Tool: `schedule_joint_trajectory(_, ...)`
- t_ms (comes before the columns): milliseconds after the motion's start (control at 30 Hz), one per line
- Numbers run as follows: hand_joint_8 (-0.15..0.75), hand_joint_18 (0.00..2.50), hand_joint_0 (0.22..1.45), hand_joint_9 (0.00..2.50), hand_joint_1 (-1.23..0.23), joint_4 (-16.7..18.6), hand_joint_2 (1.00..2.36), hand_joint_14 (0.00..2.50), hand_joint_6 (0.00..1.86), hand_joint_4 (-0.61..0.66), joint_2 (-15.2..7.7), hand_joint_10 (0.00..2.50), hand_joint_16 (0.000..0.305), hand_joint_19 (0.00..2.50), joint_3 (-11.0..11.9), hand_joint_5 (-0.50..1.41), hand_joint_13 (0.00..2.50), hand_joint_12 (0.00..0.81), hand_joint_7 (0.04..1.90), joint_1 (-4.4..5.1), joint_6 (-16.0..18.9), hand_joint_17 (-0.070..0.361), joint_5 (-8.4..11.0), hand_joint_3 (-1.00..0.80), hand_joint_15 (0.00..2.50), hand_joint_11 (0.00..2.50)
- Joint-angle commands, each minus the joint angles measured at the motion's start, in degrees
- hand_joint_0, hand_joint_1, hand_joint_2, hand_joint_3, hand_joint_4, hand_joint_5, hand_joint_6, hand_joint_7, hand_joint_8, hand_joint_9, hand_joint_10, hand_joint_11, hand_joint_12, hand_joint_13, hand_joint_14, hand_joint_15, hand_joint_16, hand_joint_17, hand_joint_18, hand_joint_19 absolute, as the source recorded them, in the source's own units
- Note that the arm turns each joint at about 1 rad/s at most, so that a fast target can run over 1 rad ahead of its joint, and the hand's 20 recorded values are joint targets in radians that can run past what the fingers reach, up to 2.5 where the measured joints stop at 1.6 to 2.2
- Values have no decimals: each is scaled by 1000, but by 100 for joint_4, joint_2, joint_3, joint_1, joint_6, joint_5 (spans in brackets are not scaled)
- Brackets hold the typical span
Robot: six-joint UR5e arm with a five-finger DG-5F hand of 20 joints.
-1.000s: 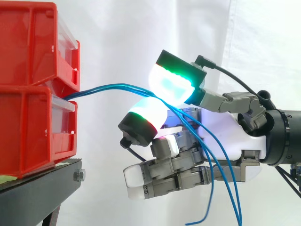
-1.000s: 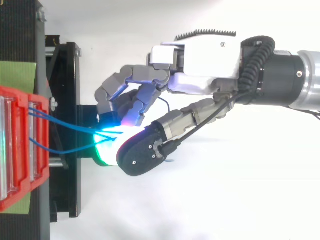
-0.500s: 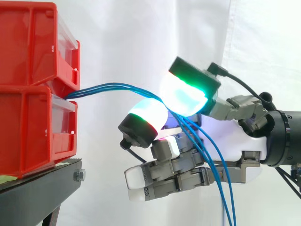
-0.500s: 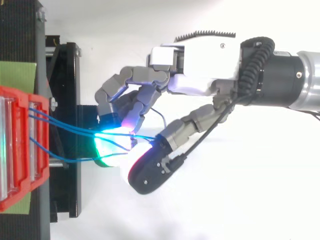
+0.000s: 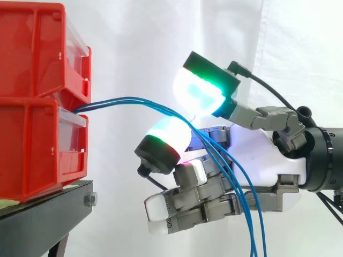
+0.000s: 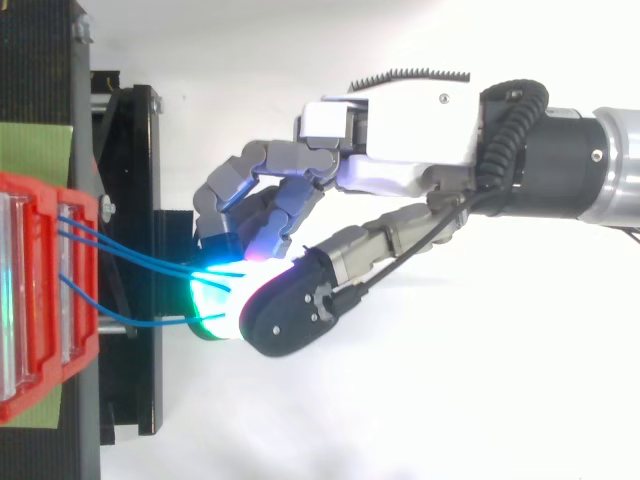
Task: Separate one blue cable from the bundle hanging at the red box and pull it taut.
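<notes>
The hand is curling its fingertips round the blue cables, which are sagging out from between the red boxes; several are running through together, so none is looking singled out or taut yet

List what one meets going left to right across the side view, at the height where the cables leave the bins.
red bins → blue cables → hand → arm
</notes>
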Motion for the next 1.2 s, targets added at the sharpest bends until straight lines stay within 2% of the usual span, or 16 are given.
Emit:
schedule_joint_trajectory(0, 346, 552, 616, 932, -523, -8, 1000, 15, 920, 186, -2, 17, 20, 223, -1, -201, 847, 284, 1102, -7, 0, 45, -8, -500, 407, 796)
schedule_joint_trajectory(167, 355, 565, 627, 931, -668, -34, 1016, 15, 928, 181, 7, 17, 21, 230, -1, -203, 856, 290, 1168, -16, 0, 46, 1, -266, 411, 807)
schedule_joint_trajectory(300, 355, 577, 666, 924, -779, -34, 1019, 15, 942, 123, -2, 16, 21, 228, -1, -207, 859, 294, 1203, -16, 0, 47, 9, -204, 406, 817)
schedule_joint_trajectory(433, 347, 580, 735, 908, -856, -34, 1014, 15, 956, 120, -2, 16, 21, 233, -1, -214, 855, 294, 1168, -25, 0, 48, 1, -307, 409, 835)
schedule_joint_trajectory(533, 336, 582, 778, 913, -859, -69, 1001, 15, 953, 131, -2, 17, 21, 235, -1, -210, 854, 290, 1151, -34, -9, 48, -17, -481, 410, 830)
schedule_joint_trajectory(667, 327, 592, 785, 923, -875, -193, 1000, 17, 947, 137, 7, 17, 21, 239, -1, -200, 854, 284, 1150, -42, 0, 47, -17, -500, 416, 829)
schedule_joint_trajectory(800, 329, 606, 740, 941, -902, -228, 1000, 17, 942, 143, 42, 17, 20, 243, -1, -187, 860, 281, 1166, -78, -9, 45, 1, -500, 415, 835)
schedule_joint_trajectory(967, 334, 604, 608, 967, -887, -280, 1000, 16, 936, 162, 86, 18, 20, 263, -1, -177, 865, 277, 1133, -86, -9, 46, 1, -500, 432, 837)
schedule_joint_trajectory(1000, 340, 611, 566, 972, -847, -307, 1000, 16, 933, 166, 86, 18, 21, 259, -1, -174, 869, 282, 1118, -86, -9, 48, 1, -500, 435, 841)
schedule_joint_trajectory(1133, 351, 618, 527, 990, -728, -377, 1000, 16, 913, 182, 95, 16, 23, 271, 34, -168, 884, 297, 1100, -95, -18, 53, 9, -500, 439, 824)
schedule_joint_trajectory(1167, 351, 620, 527, 995, -657, -377, 1000, 16, 906, 183, 95, 16, 24, 275, 43, -167, 886, 301, 1114, -95, -18, 54, 9, -500, 437, 814)
